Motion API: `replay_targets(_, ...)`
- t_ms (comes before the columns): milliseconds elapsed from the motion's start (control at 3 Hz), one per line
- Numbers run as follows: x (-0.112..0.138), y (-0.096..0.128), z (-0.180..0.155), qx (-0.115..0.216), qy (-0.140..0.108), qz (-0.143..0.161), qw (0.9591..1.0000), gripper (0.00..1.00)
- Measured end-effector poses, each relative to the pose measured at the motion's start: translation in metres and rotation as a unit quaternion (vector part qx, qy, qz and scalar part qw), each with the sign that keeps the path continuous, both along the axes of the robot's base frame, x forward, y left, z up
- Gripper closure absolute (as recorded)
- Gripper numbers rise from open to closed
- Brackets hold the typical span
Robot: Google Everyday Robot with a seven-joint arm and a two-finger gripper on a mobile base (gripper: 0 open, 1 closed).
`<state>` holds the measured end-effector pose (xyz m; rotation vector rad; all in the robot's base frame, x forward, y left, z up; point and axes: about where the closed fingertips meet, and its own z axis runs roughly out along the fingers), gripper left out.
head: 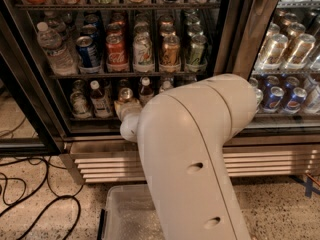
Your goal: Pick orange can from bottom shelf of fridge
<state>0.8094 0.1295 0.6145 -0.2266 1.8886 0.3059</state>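
Observation:
The fridge (236, 29) stands in front of me with its louvred base grille (270, 160) low down. Its bottom shelf (90, 118) holds small bottles and short cans. The orange can (125, 95) stands there between two small bottles, and only its silver top and a bit of golden side show. My gripper (126, 113) reaches to the shelf's front edge right at the can, at the end of the big white arm (190, 154). The arm hides the right half of the shelf.
The rack above holds blue, red, white, amber and green soda cans (142, 51) and a water bottle (54, 49). A second cooler section (290, 54) with more cans is at right. Black cables (25, 184) lie on the floor at left. A clear bin (125, 214) sits below the arm.

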Motion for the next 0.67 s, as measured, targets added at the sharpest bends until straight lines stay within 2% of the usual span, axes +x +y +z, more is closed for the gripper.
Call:
replay_targets(333, -0.021, 0.009, 0.023, -0.008, -0.006, -0.004, 0.9999, 1.00)
replay_targets(667, -0.048, 0.008, 0.039, -0.010, 0.001, -0.010, 0.9999, 1.00)
